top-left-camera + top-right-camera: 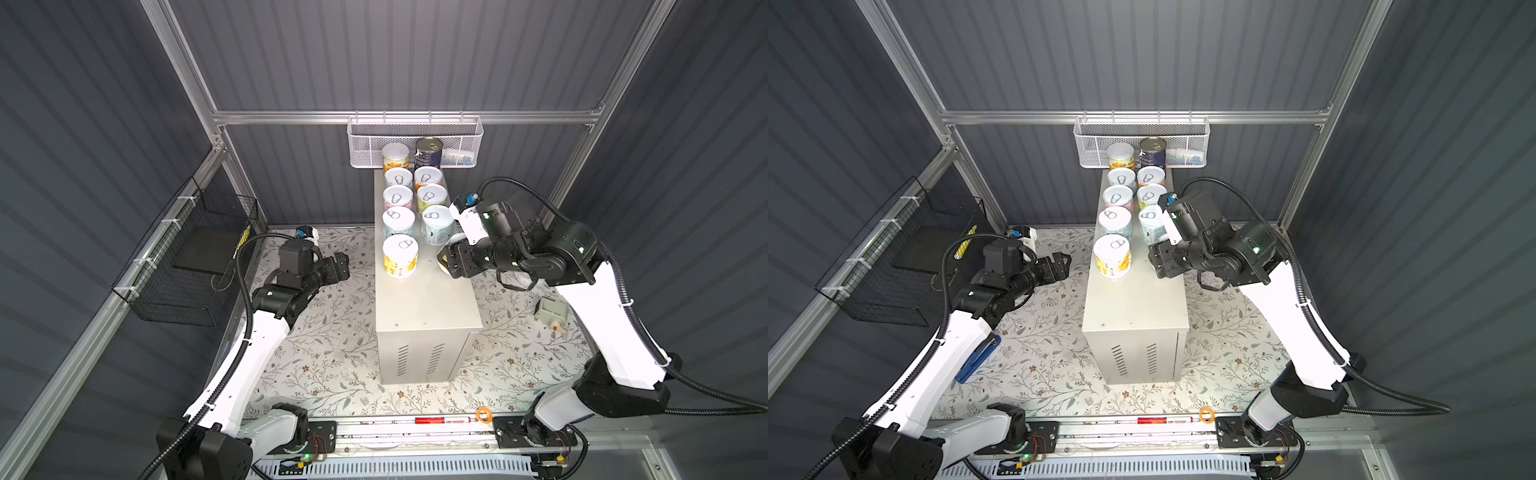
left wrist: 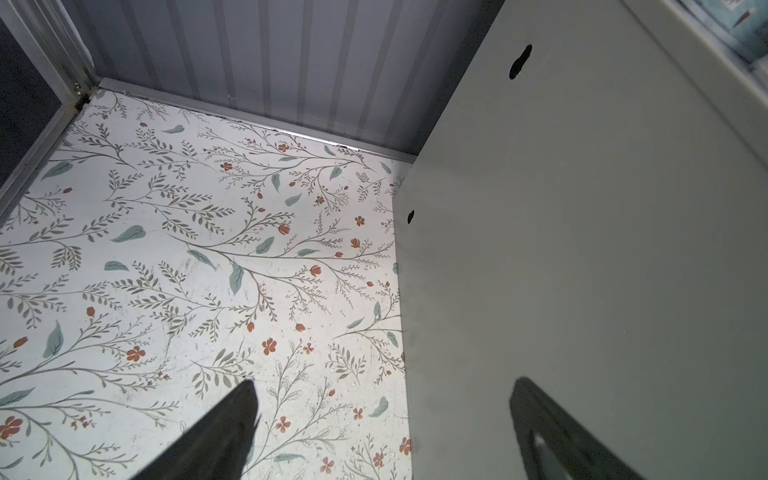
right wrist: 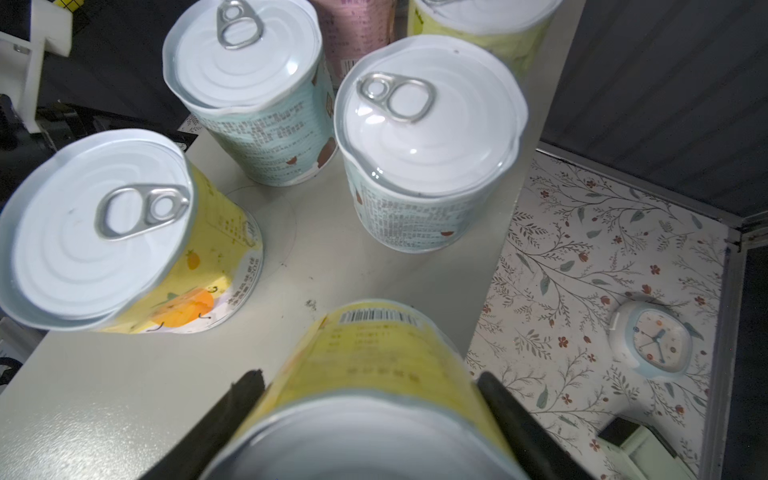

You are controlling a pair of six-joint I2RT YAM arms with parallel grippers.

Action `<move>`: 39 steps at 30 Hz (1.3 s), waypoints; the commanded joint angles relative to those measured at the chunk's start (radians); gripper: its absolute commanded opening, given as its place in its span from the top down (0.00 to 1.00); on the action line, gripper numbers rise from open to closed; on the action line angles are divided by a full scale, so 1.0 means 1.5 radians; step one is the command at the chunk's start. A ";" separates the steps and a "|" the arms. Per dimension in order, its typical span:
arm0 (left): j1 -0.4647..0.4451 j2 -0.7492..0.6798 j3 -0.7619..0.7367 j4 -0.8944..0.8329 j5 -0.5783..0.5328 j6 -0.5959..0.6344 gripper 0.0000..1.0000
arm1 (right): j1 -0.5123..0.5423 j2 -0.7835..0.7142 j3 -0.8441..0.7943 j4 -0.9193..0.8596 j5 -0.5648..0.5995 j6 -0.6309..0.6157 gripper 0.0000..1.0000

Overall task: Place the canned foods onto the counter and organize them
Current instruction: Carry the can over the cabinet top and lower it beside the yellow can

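Floral-patterned tabletop (image 1: 332, 332) inside a grey ribbed enclosure, with the counter (image 1: 424, 299), a tall white metal box, standing at its middle, vent slots on the near end. Both top views show nine canned foods upright on its flat top in two rows; the navy can (image 1: 428, 153) stands at the far end in front of the white mesh basket (image 1: 365, 145), and the yellow can with an orange picture (image 1: 400, 257) stands nearest. A black wire basket (image 1: 187, 270) hangs on the left wall. The right gripper (image 3: 368, 380) reaches over the counter's right edge. Only the right wrist view makes its load plain: the fingers (image 3: 245, 390) are clamped on either side of a tenth, yellow-labelled can (image 3: 374, 357), just beside a pale blue can (image 3: 415, 199). Whether its base touches the top cannot be told. That view alone also reveals a small clock (image 3: 650, 340) lying on the tabletop beside the counter. The left gripper (image 2: 384, 385) hovers left of the counter near its side wall (image 2: 582, 249), fingers wide apart with nothing between them, as the left wrist view confirms. A blue clip-shaped item (image 1: 978, 359) beside the left forearm shows in a top view.
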 commanded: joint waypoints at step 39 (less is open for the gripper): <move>-0.006 0.006 -0.007 0.014 -0.012 0.014 0.04 | 0.002 0.090 0.095 -0.008 -0.001 -0.021 0.19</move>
